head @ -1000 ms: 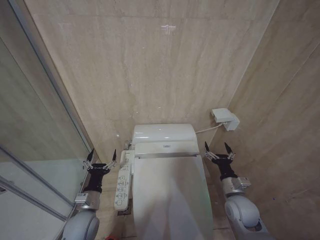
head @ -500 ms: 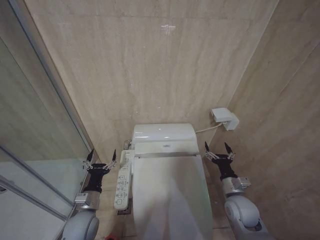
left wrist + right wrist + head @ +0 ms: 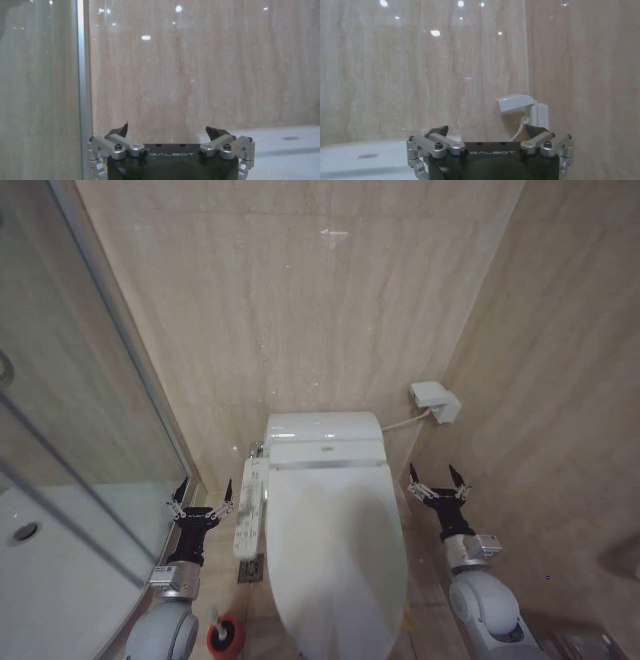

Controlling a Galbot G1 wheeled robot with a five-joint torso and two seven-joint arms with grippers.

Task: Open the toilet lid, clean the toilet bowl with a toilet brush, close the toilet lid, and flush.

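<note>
Toilet lid (image 3: 335,550) down over toilet bowl (image 3: 300,625); toilet brush (image 3: 222,632) on floor, left; left gripper (image 3: 201,492) and right gripper (image 3: 434,476) flanking, both spread, empty.

white toilet lid (image 3: 335,550), red brush cup (image 3: 225,637), beige veined wall tiles (image 3: 300,320), black/silver tools.

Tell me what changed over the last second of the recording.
The whole head view shifted, so the camera moved, not the things: more of the toilet lid shows, and the toilet brush in its red holder has come into view. The left gripper and right gripper stay open, raised beside the closed lid, holding nothing.
</note>
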